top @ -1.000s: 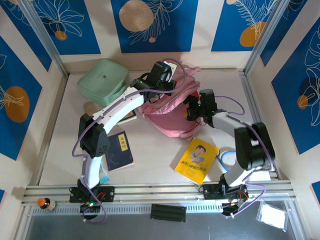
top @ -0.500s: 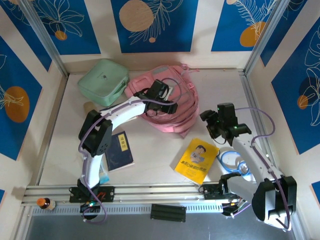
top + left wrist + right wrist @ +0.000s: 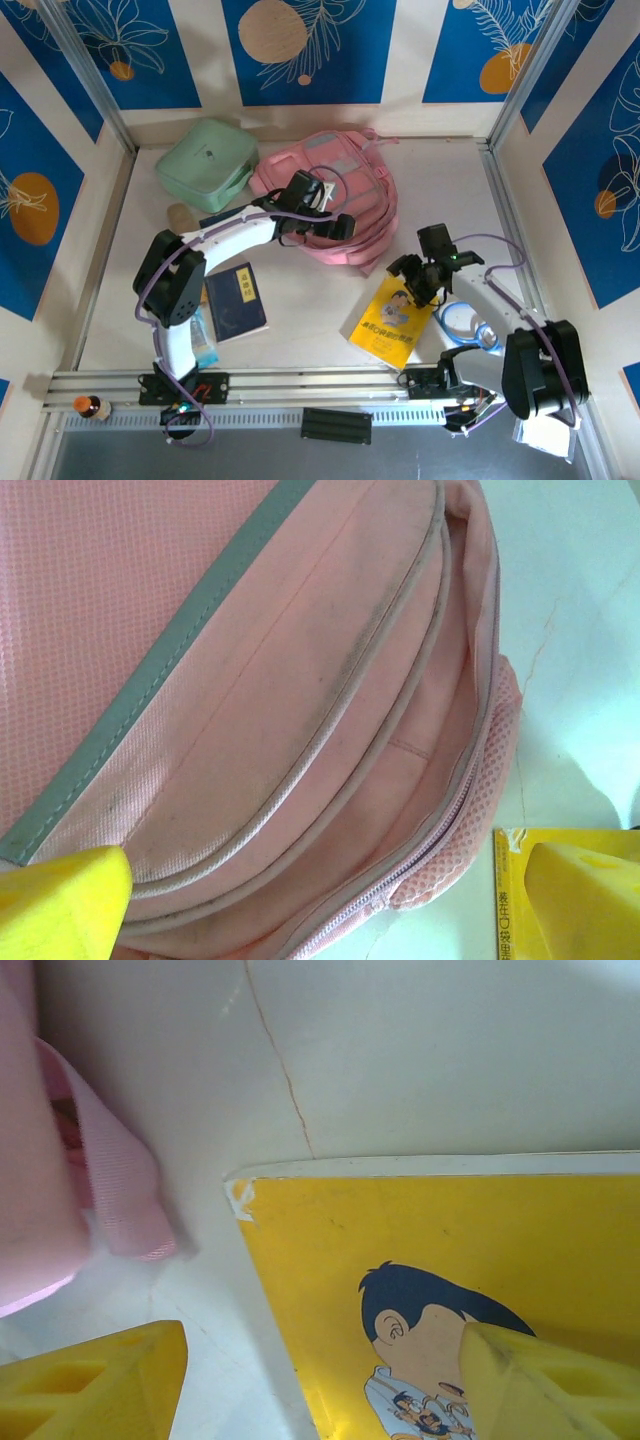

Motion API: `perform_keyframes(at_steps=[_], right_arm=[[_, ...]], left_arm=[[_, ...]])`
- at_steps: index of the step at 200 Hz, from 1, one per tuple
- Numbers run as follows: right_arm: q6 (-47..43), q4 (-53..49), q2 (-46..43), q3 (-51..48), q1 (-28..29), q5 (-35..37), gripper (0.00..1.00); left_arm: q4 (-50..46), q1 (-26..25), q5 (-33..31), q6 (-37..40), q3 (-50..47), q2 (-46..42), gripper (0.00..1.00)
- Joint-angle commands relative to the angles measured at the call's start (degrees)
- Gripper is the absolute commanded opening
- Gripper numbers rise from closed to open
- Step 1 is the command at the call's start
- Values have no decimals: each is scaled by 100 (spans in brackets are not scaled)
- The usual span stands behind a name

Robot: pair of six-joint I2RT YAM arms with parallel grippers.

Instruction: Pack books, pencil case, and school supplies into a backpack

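Your left jaws gape empty; the flat yellow book's point(image 3: 450, 1230) corner between your spread right jaws may slide, not lift.

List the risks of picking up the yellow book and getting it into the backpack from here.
The yellow book lies flat on the table; the open right gripper over its corner may just push it instead of gripping it.
The backpack mouth looks narrow and slack, and the open left gripper holds nothing, so the book could snag going in.
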Motion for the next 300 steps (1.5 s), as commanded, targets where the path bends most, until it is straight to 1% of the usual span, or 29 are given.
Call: perform_keyframes(at_steps=[1, 25, 49, 65, 92, 116, 154, 173, 189, 204, 225, 239, 258, 268, 286, 300], right_arm=[[-80, 189, 311, 7, 69, -179, 72], [-234, 443, 791, 123, 142, -252, 72], [-428, 1031, 1307, 278, 153, -720, 71], [-570, 1225, 1601, 483, 202, -884, 70], [-925, 1210, 1697, 741, 218, -1037, 67], [-1205, 700, 1190, 791, 218, -648, 67], [-1510, -616, 215, 750, 217, 556, 66], [-1542, -1118, 10, 662, 230, 899, 62], [-1452, -1376, -63, 528, 287, 1041, 58], [-1373, -1394, -100, 373, 362, 1008, 55], [-1325, -1251, -72, 208, 497, 895, 47], [-1249, -1226, -10, 166, 588, 934, 44], [-1147, -1322, 50, 141, 722, 1213, 43], [-1097, -1388, 78, 120, 754, 1328, 44], [-1103, -1408, 140, 63, 764, 1362, 47], [-1113, -1375, 222, 17, 764, 1324, 49]], left_arm=[[-47, 46, 156, -139, -105, -186, 100], [-51, 43, 262, -293, -233, -251, 100], [38, 32, 397, -555, -433, -332, 100], [107, 30, 487, -743, -569, -391, 100], [249, -34, 650, -1129, -837, -497, 100], [338, -197, 791, -1435, -1020, -549, 100], [326, -588, 864, -1830, -1159, -516, 98], [382, -796, 845, -2009, -1197, -470, 97], [407, -979, 802, -2120, -1226, -409, 95], [400, -1142, 737, -2171, -1248, -341, 92], [202, -1294, 579, -2133, -1183, -249, 82], [70, -1361, 453, -2089, -1166, -192, 78], [-29, -1459, 364, -2046, -1145, -81, 72], [-105, -1513, 328, -2020, -1077, -7, 71], [-271, -1591, 291, -1933, -879, 164, 70], [-376, -1621, 320, -1879, -709, 314, 67]])
